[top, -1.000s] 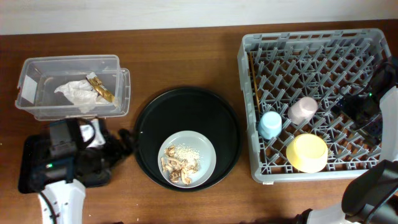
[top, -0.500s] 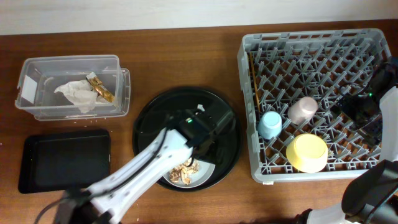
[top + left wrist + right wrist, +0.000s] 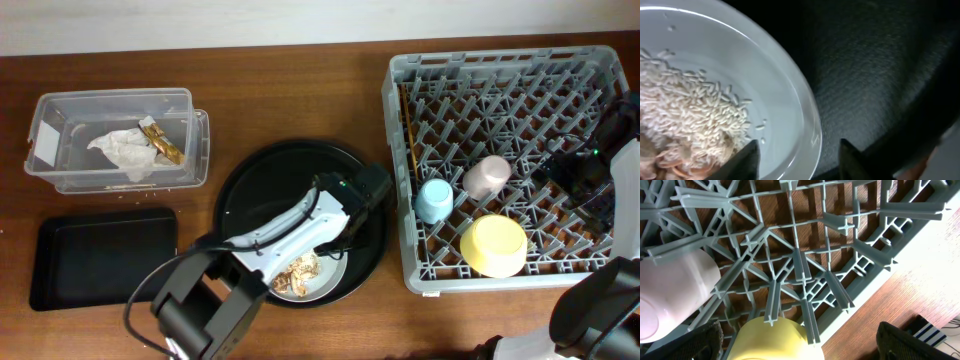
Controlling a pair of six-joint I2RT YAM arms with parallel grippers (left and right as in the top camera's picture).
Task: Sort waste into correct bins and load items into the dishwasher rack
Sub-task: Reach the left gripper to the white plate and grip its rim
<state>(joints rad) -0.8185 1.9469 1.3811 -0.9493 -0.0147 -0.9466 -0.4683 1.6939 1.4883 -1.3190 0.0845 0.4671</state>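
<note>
Left fingers at the plate rim
My left fingers stand spread astride the plate's 2 o'clock edge; my right fingers, also spread, hang above the rack.

My left arm, beside the rack, shows me a white shell, black joints, a black cable and a green light; my right arm is black and white.

Bright, even overhead light; the left wrist close-up is soft, with glare along the plate rim.
</note>
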